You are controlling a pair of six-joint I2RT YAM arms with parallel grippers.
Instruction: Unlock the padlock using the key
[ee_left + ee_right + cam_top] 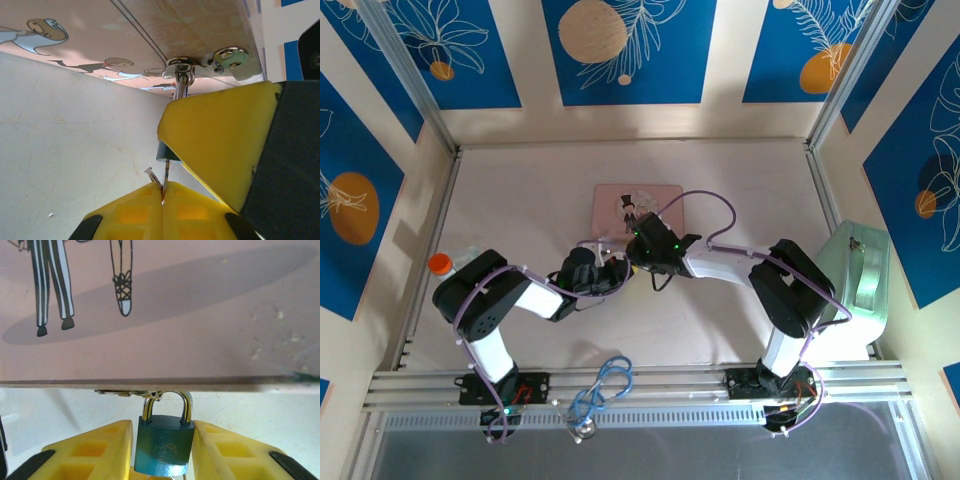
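Two left fingers [130, 215]: pressed together, nipping a thin metal key [163, 187] just below the padlock [164, 445].
Right fingers [100, 450]: narrowly spread, closing on the padlock's blue body from both sides.
Padlock place: hanging on the clasp [182, 64] at the pink tin's [175, 315] near edge, middle of the table [740, 190].

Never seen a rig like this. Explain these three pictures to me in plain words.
This is a robot: two arms bolted to a table, each ending in a two-finger gripper. The wide picture looks down from above. The other two come from cameras on the wrists. On the table are a pink tin, a green case and an orange-capped bottle; a blue cable lies by the arms' bases. A small blue padlock hangs from the tin's clasp. The right gripper is closing its yellow fingers around the padlock. The left gripper is shut on a thin key, pointed up at the padlock's underside.
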